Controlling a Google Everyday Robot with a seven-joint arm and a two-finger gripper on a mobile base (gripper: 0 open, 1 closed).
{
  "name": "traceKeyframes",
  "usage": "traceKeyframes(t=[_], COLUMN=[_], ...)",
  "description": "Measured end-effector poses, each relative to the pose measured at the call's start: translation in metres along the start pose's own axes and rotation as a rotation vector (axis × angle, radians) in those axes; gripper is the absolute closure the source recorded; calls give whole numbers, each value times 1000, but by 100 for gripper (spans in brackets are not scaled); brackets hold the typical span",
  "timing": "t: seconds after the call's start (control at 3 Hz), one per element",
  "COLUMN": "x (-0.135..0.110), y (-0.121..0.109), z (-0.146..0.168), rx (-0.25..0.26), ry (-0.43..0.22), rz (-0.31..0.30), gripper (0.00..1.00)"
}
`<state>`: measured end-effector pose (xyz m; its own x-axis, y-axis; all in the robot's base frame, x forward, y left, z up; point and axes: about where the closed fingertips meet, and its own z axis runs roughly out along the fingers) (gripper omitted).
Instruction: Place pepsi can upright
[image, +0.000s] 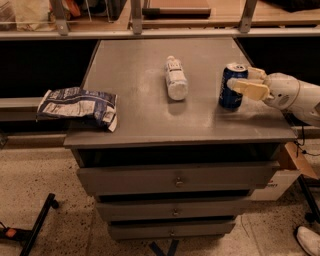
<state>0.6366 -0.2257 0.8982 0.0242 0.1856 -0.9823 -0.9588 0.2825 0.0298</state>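
Note:
The pepsi can (230, 90) is dark blue with a silver top and stands upright on the right side of the grey cabinet top (140, 110). Its base rests on the surface. My gripper (240, 80) reaches in from the right edge of the camera view. One cream finger (250, 90) lies across the can's front right side. The other finger (256, 74) sits behind its top. The fingers are opening around the can.
A white plastic bottle (176, 78) lies on its side at the middle of the cabinet top. A blue-and-white snack bag (78, 105) overhangs the left front corner. Drawers sit below and a shelf rail runs behind. A cardboard box (295, 162) stands at the right.

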Motion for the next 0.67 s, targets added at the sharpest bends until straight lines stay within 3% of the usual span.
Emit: traceKeyframes(t=[0.33, 0.67], x=[3, -1], y=[0, 2], z=[-3, -5], rx=[-15, -33], ry=[21, 85], rz=[-35, -86], gripper=[0, 0])
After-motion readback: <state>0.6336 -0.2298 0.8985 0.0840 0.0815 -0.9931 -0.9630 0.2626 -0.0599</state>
